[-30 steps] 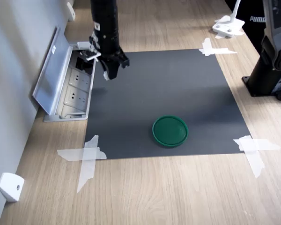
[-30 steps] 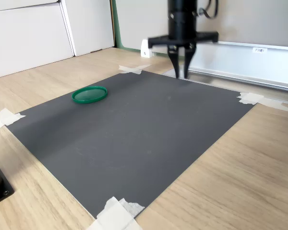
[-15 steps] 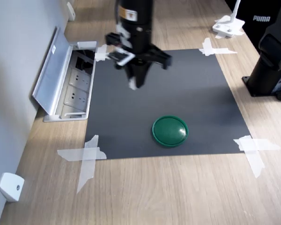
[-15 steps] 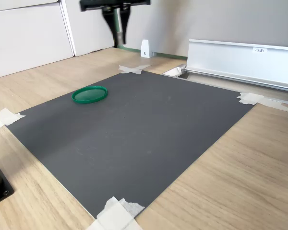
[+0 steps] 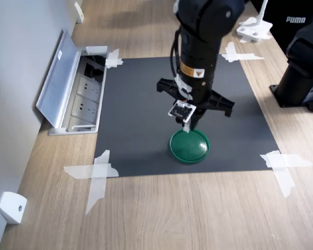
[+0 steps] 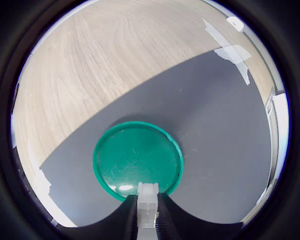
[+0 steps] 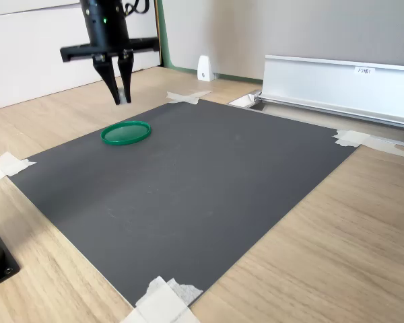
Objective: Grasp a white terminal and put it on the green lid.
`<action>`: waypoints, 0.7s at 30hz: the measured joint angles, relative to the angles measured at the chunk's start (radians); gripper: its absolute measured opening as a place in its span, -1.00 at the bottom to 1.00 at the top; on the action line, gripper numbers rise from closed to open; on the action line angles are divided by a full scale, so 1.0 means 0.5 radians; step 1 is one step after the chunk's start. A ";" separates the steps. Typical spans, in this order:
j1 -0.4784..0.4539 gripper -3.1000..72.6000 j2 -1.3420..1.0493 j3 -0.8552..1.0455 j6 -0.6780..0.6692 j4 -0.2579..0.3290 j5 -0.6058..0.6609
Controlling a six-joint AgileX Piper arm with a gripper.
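Step in hand — carry and place. Gripper, centre of the first exterior view, hangs above the green lid, jaws clamped on the white terminal; in the wrist view the terminal sits over the lid's near rim. Lid rests on the dark mat, lower centre of that first exterior view. Next move, by judgement — shift further over the lid, lower, release. Legible writing: "PUMA", upper right; the arm's yellow label unreadable.
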 joint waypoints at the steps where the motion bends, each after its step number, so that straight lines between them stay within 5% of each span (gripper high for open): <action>1: 0.000 -0.68 0.000 0.031 0.000 -0.002 -0.045; 21: 0.000 -0.65 0.063 0.146 -0.148 0.075 -0.234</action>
